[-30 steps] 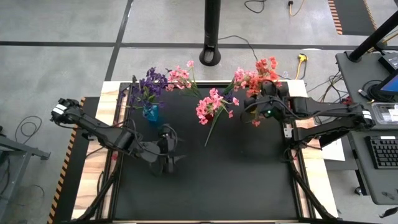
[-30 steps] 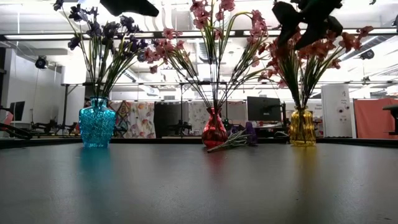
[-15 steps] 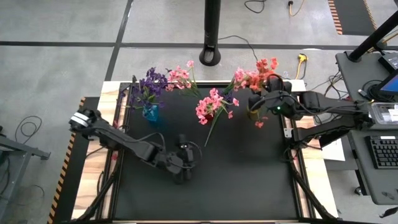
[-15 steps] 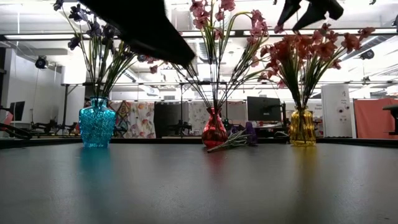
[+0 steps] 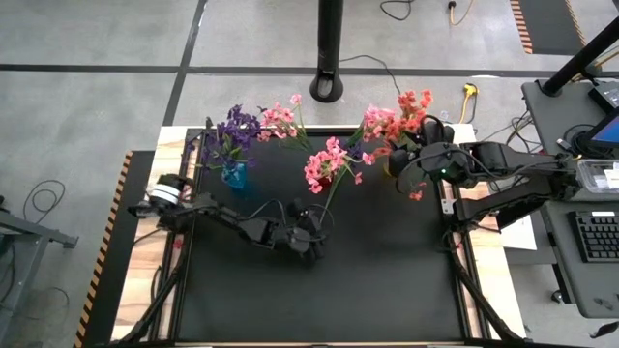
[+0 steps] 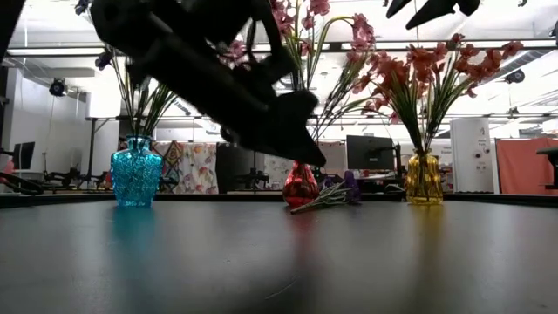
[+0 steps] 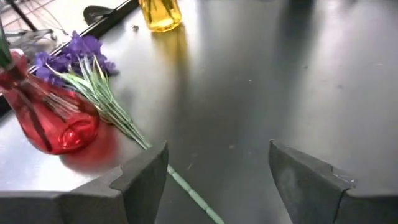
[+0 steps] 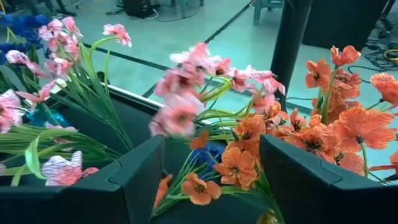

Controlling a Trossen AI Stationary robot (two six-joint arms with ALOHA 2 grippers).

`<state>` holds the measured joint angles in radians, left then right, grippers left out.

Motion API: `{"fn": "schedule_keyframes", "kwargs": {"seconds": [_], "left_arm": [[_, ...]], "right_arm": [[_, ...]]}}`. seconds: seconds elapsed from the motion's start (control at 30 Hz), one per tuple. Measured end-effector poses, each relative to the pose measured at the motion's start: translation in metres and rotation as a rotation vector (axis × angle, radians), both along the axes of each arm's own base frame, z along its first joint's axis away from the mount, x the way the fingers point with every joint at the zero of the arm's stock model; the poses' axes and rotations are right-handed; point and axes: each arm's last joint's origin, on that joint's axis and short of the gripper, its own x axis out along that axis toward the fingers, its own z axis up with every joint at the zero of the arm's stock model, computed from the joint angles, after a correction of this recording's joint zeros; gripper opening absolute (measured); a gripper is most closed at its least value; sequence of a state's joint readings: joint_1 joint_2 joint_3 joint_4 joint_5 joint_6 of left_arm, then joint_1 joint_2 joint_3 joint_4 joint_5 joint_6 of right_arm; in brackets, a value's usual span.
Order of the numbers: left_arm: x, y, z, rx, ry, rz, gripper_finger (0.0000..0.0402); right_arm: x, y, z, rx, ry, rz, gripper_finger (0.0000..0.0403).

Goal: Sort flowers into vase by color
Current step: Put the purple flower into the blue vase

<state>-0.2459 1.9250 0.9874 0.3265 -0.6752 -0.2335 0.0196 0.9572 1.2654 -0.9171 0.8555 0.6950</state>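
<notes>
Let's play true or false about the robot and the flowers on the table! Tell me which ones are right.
1. There are three vases on the table: blue, red and yellow. True.
2. A purple flower is lying on the table next to the red vase. True.
3. The left gripper is holding the purple flower. False: its fingers are open and empty, and the stem lies on the table ahead of them.
4. The blue vase holds orange-red flowers. False: it holds purple flowers; the orange-red flowers are in the yellow vase.
5. The right gripper is open above the orange-red flowers. True.
</notes>
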Motion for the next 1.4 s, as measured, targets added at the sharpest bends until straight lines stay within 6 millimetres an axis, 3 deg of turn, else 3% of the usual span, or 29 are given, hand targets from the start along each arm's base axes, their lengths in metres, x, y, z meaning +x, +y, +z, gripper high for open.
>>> {"fn": "schedule_keyframes", "kwargs": {"seconds": [0.3, 0.57, 0.8, 1.1, 1.4], "left_arm": [[0.010, 0.017, -0.040, -0.015, 0.001, 0.097, 0.0230], [0.011, 0.029, -0.056, -0.015, 0.000, 0.180, 0.0206], [0.013, 0.034, -0.069, -0.071, -0.015, 0.203, 0.0136], [0.011, 0.029, -0.064, -0.078, -0.007, 0.188, 0.0010], [0.007, 0.023, -0.053, -0.080, 0.025, 0.158, 0.0003]], "right_arm": [[0.000, 0.003, 0.003, -0.003, -0.006, 0.016, 0.0248], [0.001, 0.003, 0.002, -0.003, -0.010, 0.018, 0.0249], [0.001, 0.003, 0.001, -0.003, -0.007, 0.020, 0.0242], [0.003, 0.010, 0.000, 0.058, -0.025, 0.098, 0.0245], [0.002, 0.021, 0.007, 0.059, -0.055, 0.154, 0.0238]]}}
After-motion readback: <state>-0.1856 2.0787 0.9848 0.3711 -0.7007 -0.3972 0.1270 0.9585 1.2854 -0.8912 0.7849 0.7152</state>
